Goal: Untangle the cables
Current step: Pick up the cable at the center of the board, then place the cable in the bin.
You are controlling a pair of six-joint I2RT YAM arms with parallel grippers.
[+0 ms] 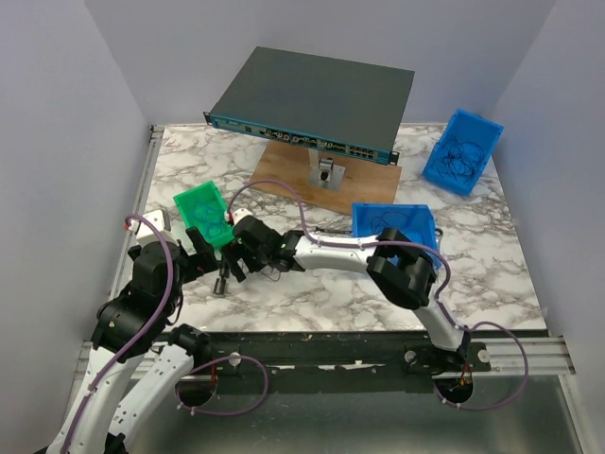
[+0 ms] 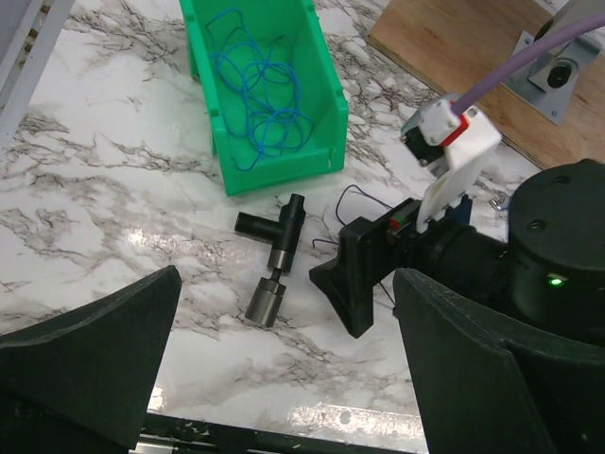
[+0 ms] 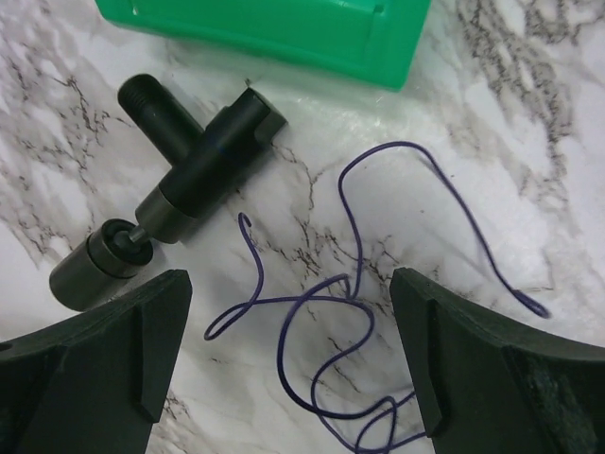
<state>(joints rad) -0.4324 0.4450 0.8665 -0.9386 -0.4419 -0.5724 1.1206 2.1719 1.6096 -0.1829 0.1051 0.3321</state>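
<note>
I'm looking at a glossy white marble tabletop (image 1: pixel 492 284) with grey veins, boxed in by plain pale walls (image 1: pixel 57 113). Both sets of jaws stand wide apart and hold nothing. The right gripper (image 3: pixel 288 369) straddles a loose dark cable (image 3: pixel 352 288) lying beside a black T-fitting (image 3: pixel 189 184), near the green bin (image 2: pixel 284 161), which holds tangled blue cables (image 2: pixel 265 95). The left gripper (image 2: pixel 284 378) hovers nearby.

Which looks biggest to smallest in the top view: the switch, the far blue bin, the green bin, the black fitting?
Largest first:
switch
far blue bin
green bin, partly covered at its near end, so that gap is unsure
black fitting, clearly smallest
</note>
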